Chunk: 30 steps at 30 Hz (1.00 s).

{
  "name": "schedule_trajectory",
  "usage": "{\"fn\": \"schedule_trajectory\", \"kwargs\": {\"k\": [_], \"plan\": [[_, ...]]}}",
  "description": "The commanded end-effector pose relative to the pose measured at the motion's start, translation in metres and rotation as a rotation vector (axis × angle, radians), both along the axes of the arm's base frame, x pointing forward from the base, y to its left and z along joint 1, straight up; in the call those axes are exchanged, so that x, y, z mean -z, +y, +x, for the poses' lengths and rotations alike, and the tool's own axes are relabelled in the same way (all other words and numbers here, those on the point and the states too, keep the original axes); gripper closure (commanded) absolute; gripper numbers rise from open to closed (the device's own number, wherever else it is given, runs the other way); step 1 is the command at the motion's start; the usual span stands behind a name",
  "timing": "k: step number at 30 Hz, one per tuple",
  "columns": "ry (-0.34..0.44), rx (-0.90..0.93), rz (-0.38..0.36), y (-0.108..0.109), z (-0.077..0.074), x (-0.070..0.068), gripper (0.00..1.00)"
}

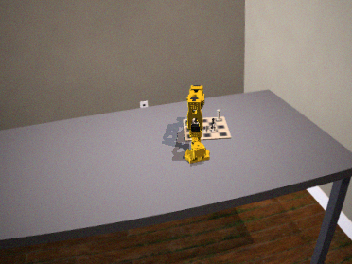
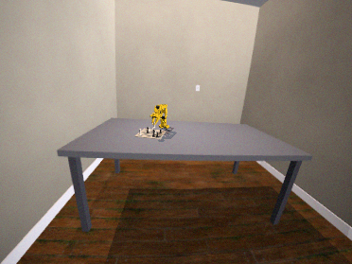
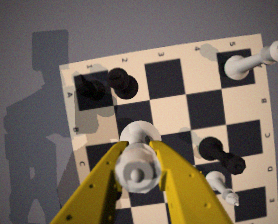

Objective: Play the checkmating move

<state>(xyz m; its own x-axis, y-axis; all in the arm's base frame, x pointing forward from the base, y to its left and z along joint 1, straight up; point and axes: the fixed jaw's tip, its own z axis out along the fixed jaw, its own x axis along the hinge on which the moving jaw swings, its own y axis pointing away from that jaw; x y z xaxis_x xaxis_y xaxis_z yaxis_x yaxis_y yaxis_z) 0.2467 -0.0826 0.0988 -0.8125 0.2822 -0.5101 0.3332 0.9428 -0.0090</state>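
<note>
In the wrist view my yellow gripper (image 3: pixel 138 172) is shut on a white chess piece (image 3: pixel 137 167), gripping it near its top. It holds the piece over the small chessboard (image 3: pixel 170 125), about where rows B and C meet column 2; I cannot tell whether its base touches the board. Two black pieces stand on A1 (image 3: pixel 90 90) and A2 (image 3: pixel 123 82). A tall white piece (image 3: pixel 237 65) stands on A5. Another black piece (image 3: pixel 215 149) stands near C4, with a small white piece (image 3: pixel 218 181) just in front of it. In the top view the arm (image 1: pixel 194 124) bends over the board (image 1: pixel 208 129).
The board lies on a large grey table, with the arm's base (image 1: pixel 197 152) just in front of it. In the exterior view the arm (image 2: pixel 160 115) and the board (image 2: pixel 150 133) look small, near the table's far left. The arm's shadow falls left of the board.
</note>
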Motion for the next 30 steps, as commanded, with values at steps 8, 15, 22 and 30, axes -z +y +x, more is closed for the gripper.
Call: {"fn": "schedule_trajectory", "kwargs": {"k": [8, 15, 22, 30], "plan": [[-0.017, -0.025, -0.002, 0.0072, 0.0022, -0.0023, 1.0], [-0.017, -0.036, -0.002, 0.0089, 0.0066, -0.006, 1.0], [-0.017, -0.036, -0.002, 0.0088, 0.0067, -0.006, 1.0], [-0.017, -0.036, -0.002, 0.0082, 0.0083, -0.0052, 1.0]]}}
